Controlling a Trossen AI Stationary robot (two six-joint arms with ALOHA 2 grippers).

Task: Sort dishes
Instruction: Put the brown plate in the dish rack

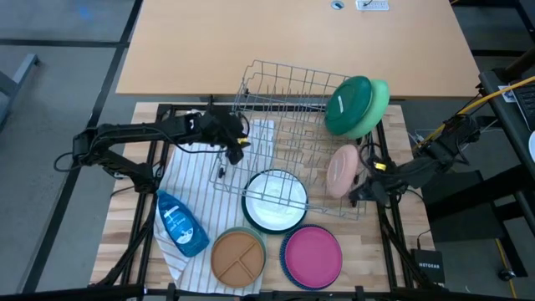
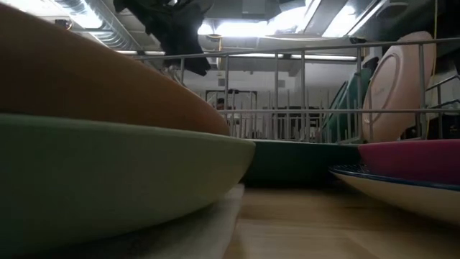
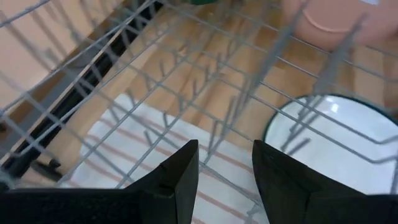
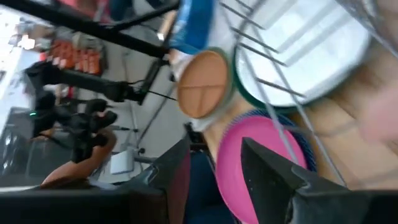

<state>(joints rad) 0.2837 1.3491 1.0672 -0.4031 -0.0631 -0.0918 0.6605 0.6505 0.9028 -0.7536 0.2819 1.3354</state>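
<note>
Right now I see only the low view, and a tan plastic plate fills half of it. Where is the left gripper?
Observer: The left gripper hangs open and empty inside the left end of the grey wire rack, above the striped cloth.
Operator: And the right one?
Observer: The right gripper is open at the rack's right side, beside the peach round plastic plate that stands on edge there. It holds nothing.
Operator: Anything on the table that is not a dish?
Observer: A blue plastic soap bottle lies on the cloth, left of the tan plate.
</note>
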